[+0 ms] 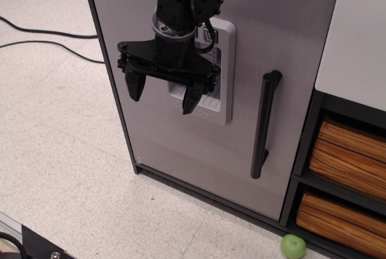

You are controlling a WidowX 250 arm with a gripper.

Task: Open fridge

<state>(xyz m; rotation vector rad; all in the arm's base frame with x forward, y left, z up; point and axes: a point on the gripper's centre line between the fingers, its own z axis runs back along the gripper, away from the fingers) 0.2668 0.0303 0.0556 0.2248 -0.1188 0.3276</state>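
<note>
Fridge [289,47] occupies the centre of the view, door shut flush in its dark frame. Black bar handle [264,125] stands vertical toward the door's right edge. Recessed dispenser panel [218,72] sits left of the handle, partly hidden. Gripper [161,91] hangs in front of that panel, fingers spread apart, holding nothing, clear of the handle. White cabinet [353,41] with wooden-slat drawers [345,159] adjoins on the right. Green ball [293,246] lies on the floor below.

A green ball [293,246] lies on the floor [60,150] — below wooden-slat drawers [350,150] — black cables [42,38] far off to the left.
</note>
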